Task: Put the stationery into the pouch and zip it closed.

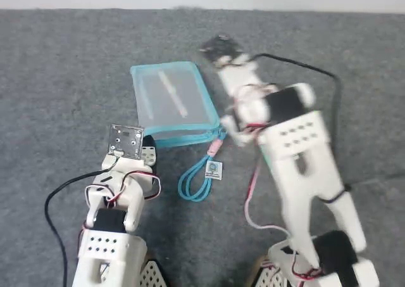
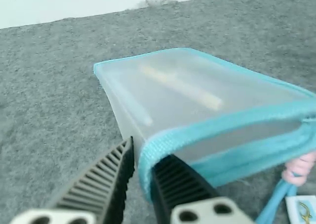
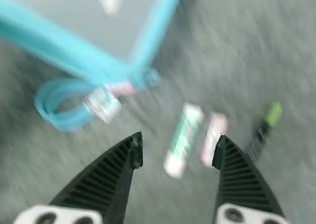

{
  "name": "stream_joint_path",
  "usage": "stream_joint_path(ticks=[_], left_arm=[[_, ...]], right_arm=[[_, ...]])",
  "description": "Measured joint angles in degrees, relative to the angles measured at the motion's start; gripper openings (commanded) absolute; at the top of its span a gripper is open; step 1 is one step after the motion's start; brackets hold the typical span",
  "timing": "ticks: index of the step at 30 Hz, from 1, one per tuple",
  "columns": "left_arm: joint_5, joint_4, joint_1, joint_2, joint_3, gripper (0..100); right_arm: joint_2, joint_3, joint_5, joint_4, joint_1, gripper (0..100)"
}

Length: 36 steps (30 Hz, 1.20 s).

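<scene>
Grey worktop seen from above, with the pouch lying flat near its middle, clear with teal trim, a pale stick inside it. A teal cord loops off the near corner, with a small tag on it. The left hand sits at the pouch's near edge. The right arm stands just beside the pouch, by the corner with the cord.

From the left wrist, the left hand pinches a corner of the pouch, the teal trim caught between its two fingers. The stick shows through the clear side.

From the right wrist, the right hand is partly open above the worktop. Between its fingers lie a green-and-white tube and a pink piece side by side, with a green-tipped pen near them. All three are blurred and lie outside the pouch. The cord and tag lie by the pouch's corner
</scene>
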Motion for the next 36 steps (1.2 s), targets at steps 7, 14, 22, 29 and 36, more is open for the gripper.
stream_joint_path(ticks=[7,14,22,29,36], left_arm=[[-0.26,0.00,0.00,0.00,0.00,1],[-0.26,0.00,0.00,0.00,0.00,1],[-0.26,0.00,0.00,0.00,0.00,1],[-0.26,0.00,0.00,0.00,0.00,1],[-0.26,0.00,0.00,0.00,0.00,1]], right_arm=[[-0.62,0.00,10.55,3.34,19.87,24.0],[11.08,-0.09,24.44,2.90,33.41,23.8],[29.71,-0.09,25.76,-6.95,38.86,23.8],[38.77,-0.09,27.87,-11.78,39.12,18.7],[40.44,-0.09,27.87,-12.75,39.38,18.4]])
